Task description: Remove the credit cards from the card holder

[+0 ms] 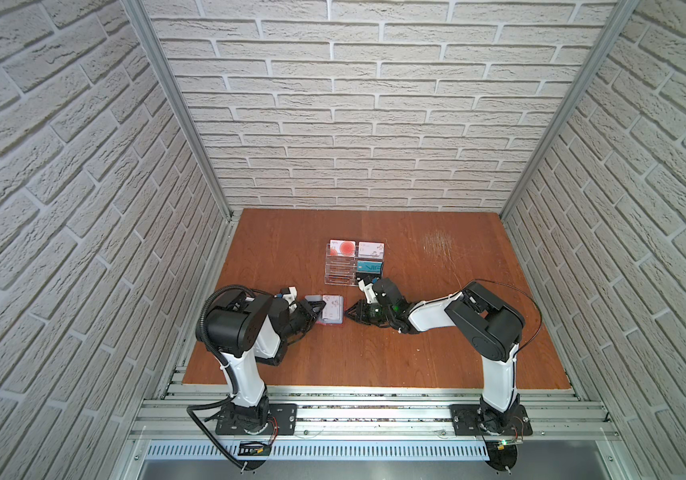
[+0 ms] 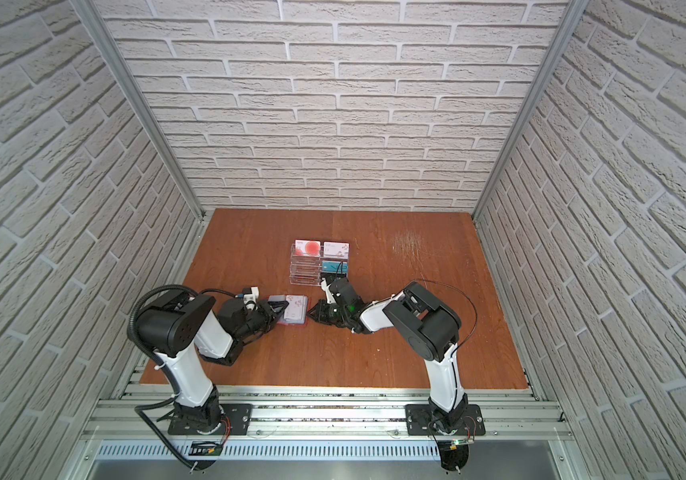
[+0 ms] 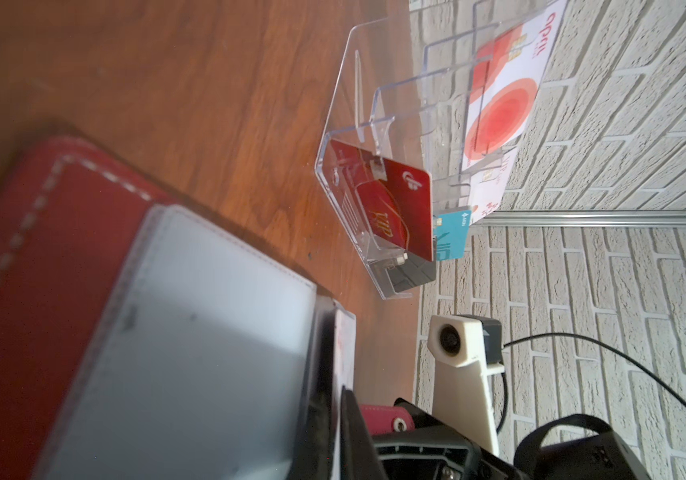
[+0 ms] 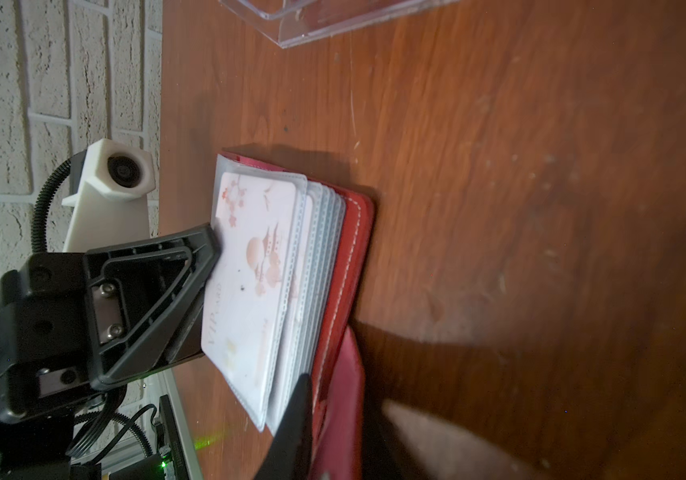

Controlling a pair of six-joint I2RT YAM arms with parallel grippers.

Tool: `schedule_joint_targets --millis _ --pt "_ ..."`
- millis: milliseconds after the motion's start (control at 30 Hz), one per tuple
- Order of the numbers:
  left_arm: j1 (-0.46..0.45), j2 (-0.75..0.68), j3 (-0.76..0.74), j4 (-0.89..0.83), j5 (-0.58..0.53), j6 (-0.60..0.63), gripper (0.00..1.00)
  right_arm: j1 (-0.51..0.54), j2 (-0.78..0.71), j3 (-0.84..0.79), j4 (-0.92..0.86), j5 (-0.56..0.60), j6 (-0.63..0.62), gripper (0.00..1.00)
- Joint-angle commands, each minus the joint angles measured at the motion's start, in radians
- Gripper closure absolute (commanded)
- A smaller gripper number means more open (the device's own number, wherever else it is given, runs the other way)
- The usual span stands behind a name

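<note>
The red card holder (image 1: 333, 312) (image 4: 354, 249) lies open on the table, its clear sleeves fanned. The top sleeve holds a white card with pink blossoms (image 4: 250, 270). My left gripper (image 1: 321, 309) (image 4: 210, 257) is shut on that top sleeve's edge; in the left wrist view the thin sheet sits pinched between its jaws. My right gripper (image 1: 347, 314) (image 4: 345, 399) is at the opposite edge, one black finger (image 4: 295, 415) under the sleeves, closing on the red cover and snap tab. Several credit cards stand in the clear rack, among them teal (image 1: 370, 266), white with red circles (image 1: 343, 248), white with small marks (image 1: 371, 248).
The clear acrylic tiered rack (image 1: 354, 266) (image 3: 345, 124) stands just behind the card holder and close to the right wrist. A red VIP card (image 3: 391, 208) sits in its lowest tier. Brick walls enclose the wooden table (image 1: 437, 353).
</note>
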Motion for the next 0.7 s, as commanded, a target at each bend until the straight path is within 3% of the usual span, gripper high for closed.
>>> schedule_joint_targets --millis 0,667 --pt "0.000 0.011 0.016 0.077 -0.006 -0.003 0.90 -0.004 0.067 -0.035 -0.149 0.048 0.004 0.84" --pt "0.032 -0.027 -0.019 0.077 -0.032 -0.005 0.94 -0.004 0.088 -0.034 -0.126 0.027 0.013 0.88"
